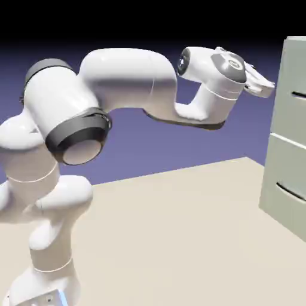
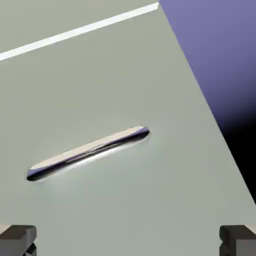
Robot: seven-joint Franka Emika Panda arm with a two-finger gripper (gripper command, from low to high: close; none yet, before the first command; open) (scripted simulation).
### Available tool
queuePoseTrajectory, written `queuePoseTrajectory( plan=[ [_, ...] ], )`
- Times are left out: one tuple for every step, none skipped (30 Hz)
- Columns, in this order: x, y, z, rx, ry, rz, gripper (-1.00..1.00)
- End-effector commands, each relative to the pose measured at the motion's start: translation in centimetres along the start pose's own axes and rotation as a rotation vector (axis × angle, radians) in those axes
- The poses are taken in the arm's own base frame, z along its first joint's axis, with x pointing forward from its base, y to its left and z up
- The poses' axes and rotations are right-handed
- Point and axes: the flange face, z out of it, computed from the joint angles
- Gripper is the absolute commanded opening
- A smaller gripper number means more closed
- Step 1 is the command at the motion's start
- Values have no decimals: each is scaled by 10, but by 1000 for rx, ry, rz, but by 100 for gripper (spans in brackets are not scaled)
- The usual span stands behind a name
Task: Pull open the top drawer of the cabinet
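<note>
Gripper (image 2: 128, 240) spread wide and empty, fingertips (image 2: 18, 239) at the hand view's bottom corners, short of the top drawer (image 2: 150, 190) at the upper right of the exterior view, on the cabinet (image 1: 285, 179). Handle (image 2: 89, 151) slanted across mid-frame, left of centre between the jaws. Likely trouble: closing off-centre or out of line with the bar, clipping one end or slipping off when pulling.

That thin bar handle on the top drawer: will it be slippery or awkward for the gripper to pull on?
Probably a little slippery: the handle shines in the hand view. It looks stiff, a straight thin bar on the flat top drawer. It sits close to the drawer's front, so hooking behind it may be fiddly. The gripper is open and not yet touching it.
</note>
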Motion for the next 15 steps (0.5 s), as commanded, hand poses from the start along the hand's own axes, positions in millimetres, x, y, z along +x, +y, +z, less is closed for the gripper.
queuePoseTrajectory(
  plan=[
    [0, -3, 7, -1, -10, -77, 0],
    [1, -7, 14, -1, -19, -154, 0],
    [2, -10, 22, -1, -29, -233, 0],
    [3, -14, 29, 0, -38, -312, 0],
    [4, -17, 36, 2, -48, -391, 0],
    [5, -21, 43, 4, -58, -472, 0],
    [6, -24, 50, 6, -67, -553, 0],
    [8, -28, 58, 9, -77, -636, 0],
    [9, -31, 65, 13, -87, -718, 0],
    [11, -34, 72, 17, -97, -802, 0],
    [13, -38, 79, 21, -106, -886, 0],
    [14, -41, 85, 25, -116, -971, 0],
    [16, -43, 92, 30, -126, -1057, 0],
    [18, -46, 98, 36, -137, -1144, 0],
    [19, -48, 105, 41, -147, -1231, 0]
  ],
)
